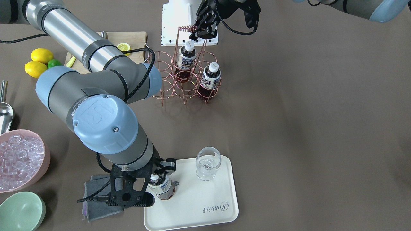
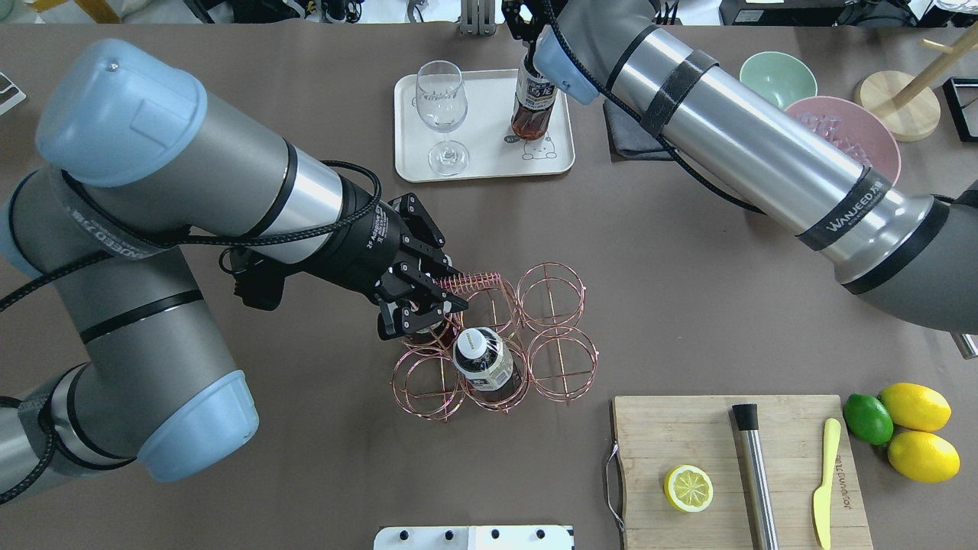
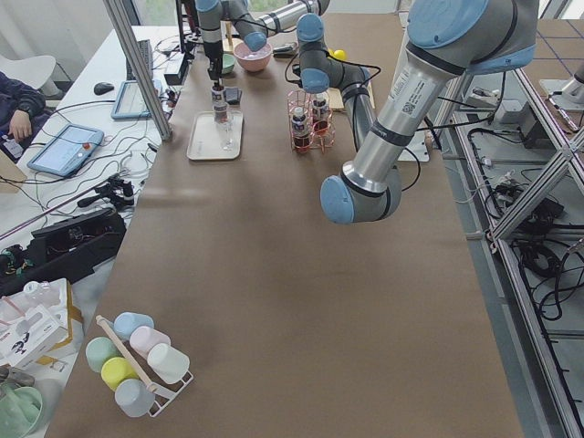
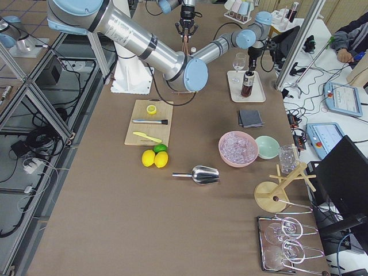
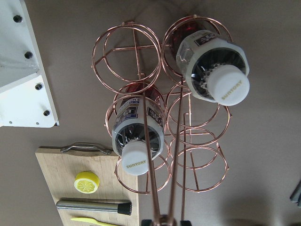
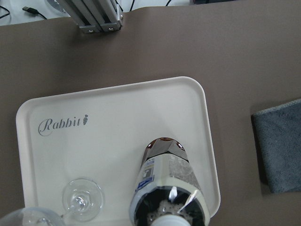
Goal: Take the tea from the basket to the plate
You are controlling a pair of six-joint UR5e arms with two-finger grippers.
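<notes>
The copper wire basket (image 2: 552, 296) stands mid-table with two tea bottles in it, one showing (image 2: 483, 359) and one mostly under my left gripper. Both show in the left wrist view (image 5: 214, 66) (image 5: 136, 136). My left gripper (image 2: 451, 294) is shut on the coil-wound handle (image 1: 186, 28). A third tea bottle (image 1: 163, 189) stands upright on the cream plate (image 1: 199, 199), at its edge next to the grey cloth. My right gripper (image 1: 157, 175) is shut around its neck from above. The right wrist view shows this bottle (image 6: 164, 183) on the plate (image 6: 117, 122).
A wine glass (image 2: 441, 107) stands on the plate beside the bottle. A grey cloth (image 2: 626, 137), a green bowl (image 2: 778, 76) and a pink bowl of ice (image 2: 863, 130) lie to the plate's right. A cutting board (image 2: 733, 473) with a lemon half, and lemons (image 2: 917, 428), lie near my base.
</notes>
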